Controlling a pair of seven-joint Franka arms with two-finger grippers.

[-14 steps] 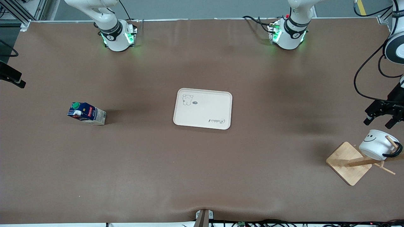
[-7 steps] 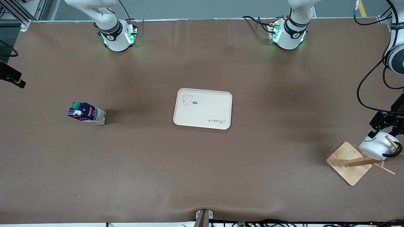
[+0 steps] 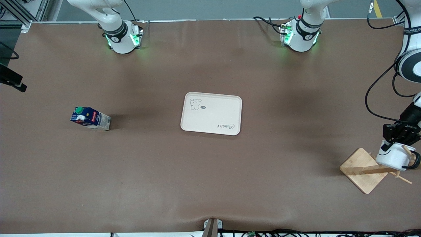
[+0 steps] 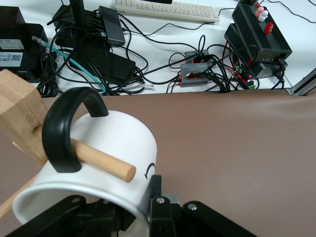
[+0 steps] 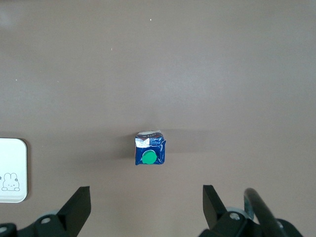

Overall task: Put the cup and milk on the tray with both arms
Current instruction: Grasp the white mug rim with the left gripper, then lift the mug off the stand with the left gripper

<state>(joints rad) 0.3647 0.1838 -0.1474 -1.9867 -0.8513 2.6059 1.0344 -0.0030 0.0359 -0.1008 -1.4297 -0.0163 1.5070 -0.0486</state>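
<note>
The white cup with a smiley face hangs by its black handle on a wooden peg of the rack, at the left arm's end of the table. My left gripper is shut on the cup's rim, one finger inside the wall and one outside. The milk stands on the table toward the right arm's end. My right gripper hangs open high over the table near the milk, nothing between its fingers. The cream tray lies mid-table with nothing on it.
The rack's square wooden base sits beside the cup, nearer the front camera than the left gripper. Cables, power boxes and a keyboard lie past the table's edge in the left wrist view. One end of the tray shows in the right wrist view.
My left gripper came down onto the cup and closed from open onto its rim; the cup shifted slightly on the peg. The right gripper, milk and tray have not moved.
</note>
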